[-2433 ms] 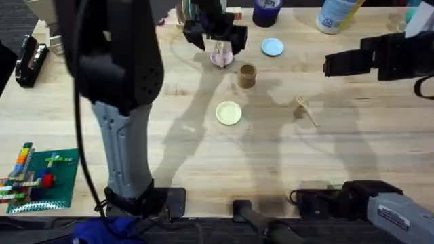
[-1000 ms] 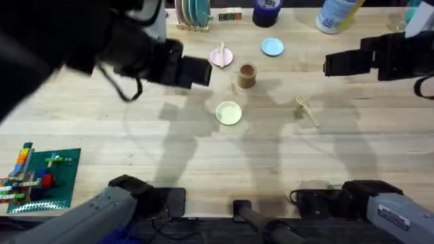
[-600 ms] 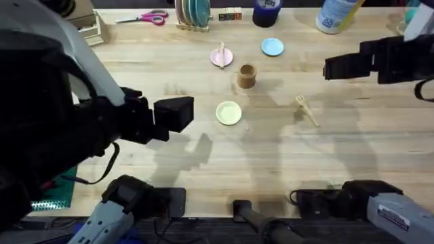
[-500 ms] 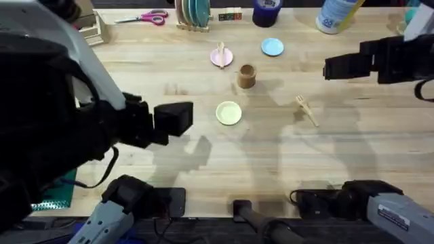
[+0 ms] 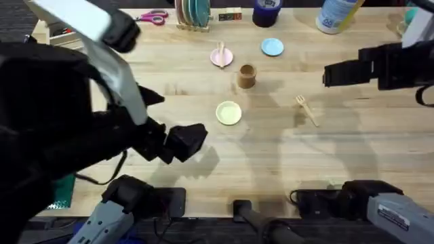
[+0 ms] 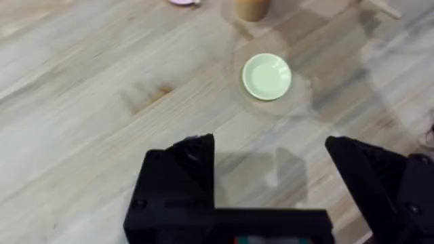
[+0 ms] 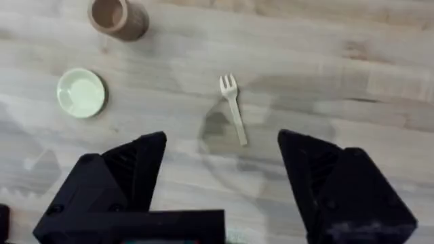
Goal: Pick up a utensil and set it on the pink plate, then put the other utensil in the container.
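Spoon on pink plate | fork right of cup | right pincer wide, empty | risk: thin fork skids if pinched off-centre

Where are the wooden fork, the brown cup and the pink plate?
wooden fork (image 7: 234, 108), right wrist view, on its handle.
brown cup (image 5: 247, 75), overhead view, on its side wall.
pink plate (image 5: 226, 59), overhead view, on its bare rim.

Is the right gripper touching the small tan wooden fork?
Apart. The right wrist view shows the small tan wooden fork lying on bare table beyond the open right gripper.
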Tool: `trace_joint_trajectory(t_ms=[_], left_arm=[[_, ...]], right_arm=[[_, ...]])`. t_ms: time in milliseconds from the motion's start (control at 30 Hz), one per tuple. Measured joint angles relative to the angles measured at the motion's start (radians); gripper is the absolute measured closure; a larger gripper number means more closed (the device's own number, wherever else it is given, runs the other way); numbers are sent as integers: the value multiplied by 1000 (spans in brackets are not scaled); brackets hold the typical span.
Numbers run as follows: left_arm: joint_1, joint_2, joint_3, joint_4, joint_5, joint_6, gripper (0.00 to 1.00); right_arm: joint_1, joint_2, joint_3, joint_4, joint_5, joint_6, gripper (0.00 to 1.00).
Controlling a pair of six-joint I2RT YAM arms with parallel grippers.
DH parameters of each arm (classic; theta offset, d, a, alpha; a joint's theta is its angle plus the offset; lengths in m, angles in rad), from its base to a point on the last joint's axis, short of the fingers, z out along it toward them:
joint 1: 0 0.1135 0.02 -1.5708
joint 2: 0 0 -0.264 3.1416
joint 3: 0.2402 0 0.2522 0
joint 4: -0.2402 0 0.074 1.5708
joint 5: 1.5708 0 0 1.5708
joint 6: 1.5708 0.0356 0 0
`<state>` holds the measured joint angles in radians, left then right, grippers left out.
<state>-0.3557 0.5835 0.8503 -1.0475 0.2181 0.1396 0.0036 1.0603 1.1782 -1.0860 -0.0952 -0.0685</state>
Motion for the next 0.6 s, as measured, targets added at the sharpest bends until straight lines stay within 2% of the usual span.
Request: trace_joint_trajectory(t_ms=[133, 300, 600], left_arm=[[0, 0, -52, 50, 38, 30, 6], [0, 0, -61, 96, 55, 43, 6], [0, 0, -61, 98, 59, 48, 6]], right_arm=[[0, 0, 0, -32, -1, 0, 3], [0, 0, 0, -64, -3, 0, 3], [0, 4, 0, -107, -3, -54, 3]])
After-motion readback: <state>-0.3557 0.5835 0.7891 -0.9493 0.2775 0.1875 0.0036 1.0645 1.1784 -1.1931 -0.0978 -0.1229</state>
